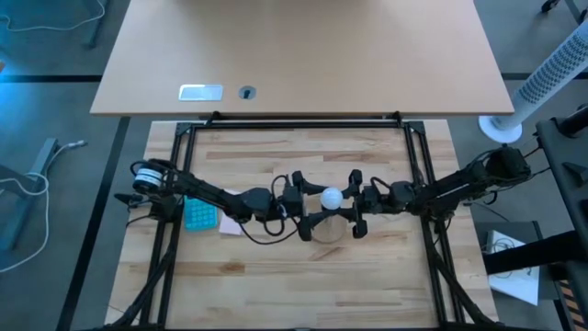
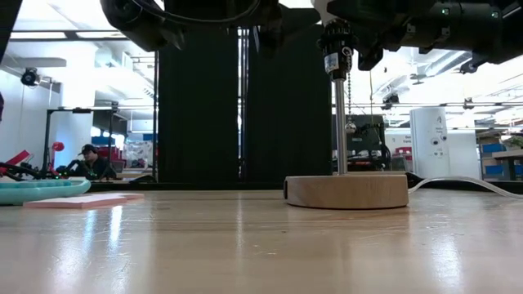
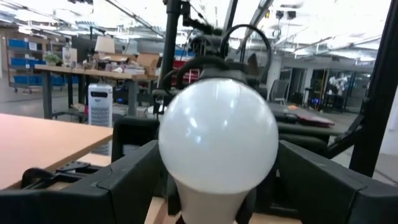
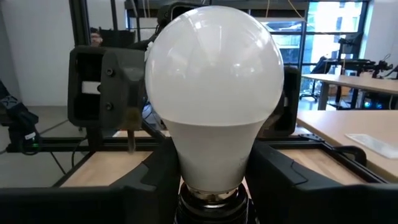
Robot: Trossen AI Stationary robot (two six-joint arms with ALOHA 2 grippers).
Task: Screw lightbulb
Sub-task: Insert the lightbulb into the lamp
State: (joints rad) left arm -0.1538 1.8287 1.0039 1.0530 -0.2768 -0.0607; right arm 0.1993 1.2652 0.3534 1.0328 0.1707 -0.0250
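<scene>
The white lightbulb [image 1: 331,196] stands upright with its screw base [image 4: 211,194] in the black socket [image 2: 335,57]. The socket tops a thin pole [image 2: 341,122] on the round wooden disc [image 2: 347,190] at the table's middle. My left gripper [image 1: 312,200] comes from the left; it is open, with a finger on either side of the bulb [image 3: 217,137] and wood showing in the gap. My right gripper [image 1: 347,199] comes from the right and is part open around the bulb's neck. My right gripper has the bulb's tapering neck [image 4: 211,155], just above the screw base, between its two fingers [image 4: 155,180]. The fingers come level from the table's right side. The bulb stays upright, its base in the socket, well above the table.
A teal tray [image 1: 199,216] and a pink pad [image 1: 230,223] lie left of the lamp, under my left arm. A pull chain with a small ball [image 2: 350,126] hangs beside the pole. Black frame rails [image 1: 418,165] run along the table's sides.
</scene>
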